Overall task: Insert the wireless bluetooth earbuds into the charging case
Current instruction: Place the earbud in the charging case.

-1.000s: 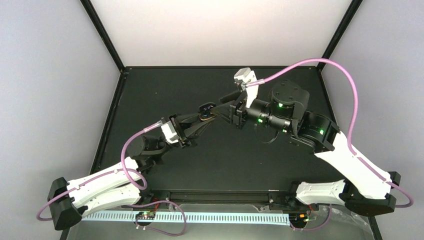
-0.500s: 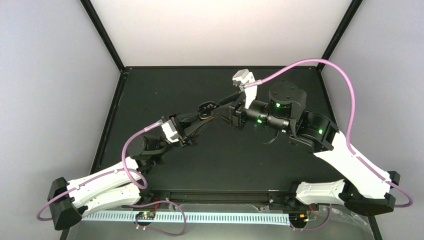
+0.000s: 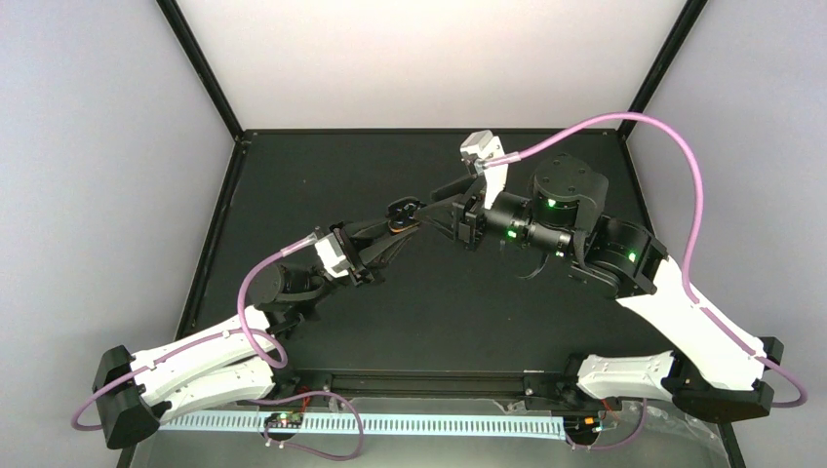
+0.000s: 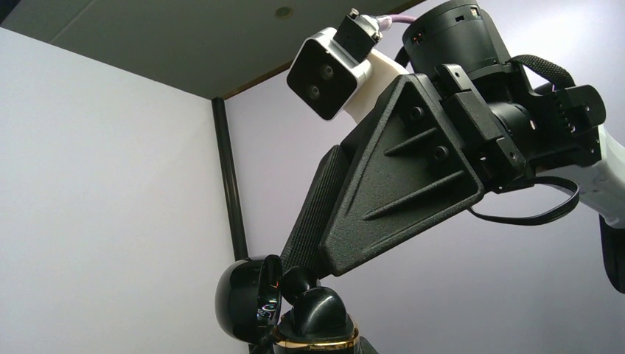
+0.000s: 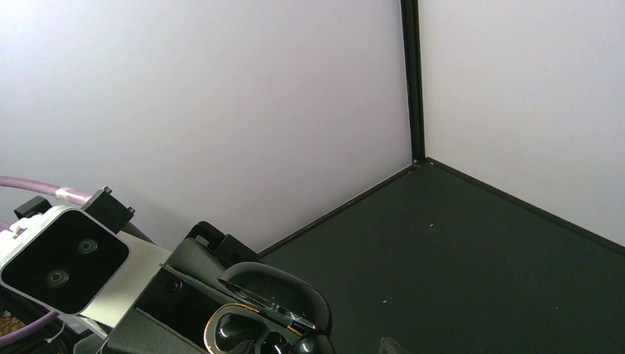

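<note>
Right gripper (image 3: 430,204) shifted; case (image 5: 269,310) black, gold-rimmed

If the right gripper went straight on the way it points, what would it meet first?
Most likely the open charging case, held in the left gripper just ahead of the right gripper; depth is unclear.

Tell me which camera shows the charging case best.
Right wrist: the charging case sits open toward it, lid up, with its gold rim and dark inside showing. Left wrist catches the lid and part of the body, cut off at the bottom edge. Top external shows only a small, far-off dark shape.
</note>
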`<state>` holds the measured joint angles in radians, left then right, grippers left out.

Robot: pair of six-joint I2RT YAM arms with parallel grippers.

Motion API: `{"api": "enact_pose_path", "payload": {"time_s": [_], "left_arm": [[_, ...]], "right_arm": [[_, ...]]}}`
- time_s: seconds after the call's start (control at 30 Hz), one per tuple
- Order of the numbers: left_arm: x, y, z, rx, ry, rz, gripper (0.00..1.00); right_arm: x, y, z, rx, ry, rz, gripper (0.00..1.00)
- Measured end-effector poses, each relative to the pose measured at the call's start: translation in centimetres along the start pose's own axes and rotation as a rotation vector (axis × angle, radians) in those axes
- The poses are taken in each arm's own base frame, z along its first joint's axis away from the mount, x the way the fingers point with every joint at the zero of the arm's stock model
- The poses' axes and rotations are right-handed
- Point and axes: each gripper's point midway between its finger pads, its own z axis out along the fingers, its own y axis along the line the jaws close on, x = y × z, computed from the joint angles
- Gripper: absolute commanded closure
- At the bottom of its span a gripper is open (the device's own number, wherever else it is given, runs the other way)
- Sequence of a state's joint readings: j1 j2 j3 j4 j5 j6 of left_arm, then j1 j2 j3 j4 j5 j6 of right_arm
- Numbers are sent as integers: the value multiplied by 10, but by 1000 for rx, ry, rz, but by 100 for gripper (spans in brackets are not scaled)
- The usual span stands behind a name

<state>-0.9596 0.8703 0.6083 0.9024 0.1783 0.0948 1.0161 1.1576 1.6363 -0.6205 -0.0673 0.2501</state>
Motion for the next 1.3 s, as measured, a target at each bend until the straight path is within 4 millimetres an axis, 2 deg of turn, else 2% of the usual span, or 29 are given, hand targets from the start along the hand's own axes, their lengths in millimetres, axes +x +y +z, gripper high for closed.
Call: {"api": "enact_pose_path", "payload": {"time_s": [0.2, 0.5, 0.87, 1.3], "left_arm": [[0, 0, 0, 1, 0, -4, 98], [0, 0, 0, 0, 0, -5, 98], [1, 3, 0, -19, 3, -4, 98], [1, 6, 0, -37, 4, 4, 99]], "right_arm": [[-1, 4, 0, -24, -1, -2, 59], [0, 7, 0, -40, 6, -3, 79], [1, 6, 0, -36, 18, 3, 80], [2, 3, 4, -25, 23, 28, 90]]}}
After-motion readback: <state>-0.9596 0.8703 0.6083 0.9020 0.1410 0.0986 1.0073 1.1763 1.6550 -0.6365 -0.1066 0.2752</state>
